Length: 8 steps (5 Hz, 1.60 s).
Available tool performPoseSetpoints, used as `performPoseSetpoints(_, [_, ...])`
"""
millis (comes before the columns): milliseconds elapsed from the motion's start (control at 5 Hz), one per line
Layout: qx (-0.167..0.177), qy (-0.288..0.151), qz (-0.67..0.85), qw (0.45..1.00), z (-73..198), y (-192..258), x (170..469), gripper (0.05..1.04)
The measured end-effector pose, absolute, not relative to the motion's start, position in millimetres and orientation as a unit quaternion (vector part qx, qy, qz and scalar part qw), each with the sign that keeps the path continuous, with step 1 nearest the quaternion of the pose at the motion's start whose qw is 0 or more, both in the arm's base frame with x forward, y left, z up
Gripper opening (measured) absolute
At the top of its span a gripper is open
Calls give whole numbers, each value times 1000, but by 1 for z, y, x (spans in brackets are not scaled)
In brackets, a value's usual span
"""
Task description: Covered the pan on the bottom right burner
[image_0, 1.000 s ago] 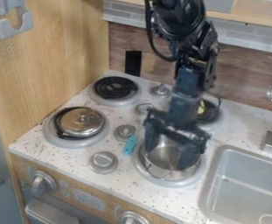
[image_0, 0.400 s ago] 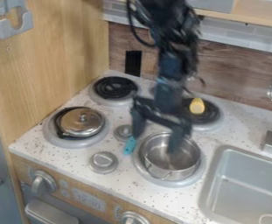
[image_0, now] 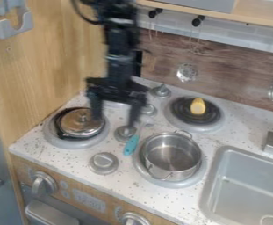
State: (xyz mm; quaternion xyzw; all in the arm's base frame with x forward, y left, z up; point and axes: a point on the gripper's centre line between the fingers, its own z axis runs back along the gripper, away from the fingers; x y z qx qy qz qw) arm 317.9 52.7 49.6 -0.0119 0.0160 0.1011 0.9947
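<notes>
Silver round metal pot with wire handles sits open-topped on the grey front right burner, inside visible to me, and the shiny silver domed lid with a small knob lies over the grey-rimmed front left burner. My black two-finger gripper hangs between the two, nearer the lid, pincer spread apart, one finger by the lid and the other above the grey stove knobs. Blue-handled utensil just left of the pot, yellow rounded piece on the black rear right burner, grey sink off to the right.
</notes>
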Motion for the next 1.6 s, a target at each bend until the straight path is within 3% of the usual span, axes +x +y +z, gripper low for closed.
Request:
performPoseSetpoints(200, [-16,-4,132,991,58,85,325,998])
performPoseSetpoints(400, [-13,7,142,990,41,100,336,998])
performPoseSetpoints(800, [1,-11,145,989,19,120,370,998])
performPoseSetpoints(1200, [8,18,141,990,-2,132,389,998])
performPoseSetpoints(1600, [7,42,147,988,-10,145,389,998])
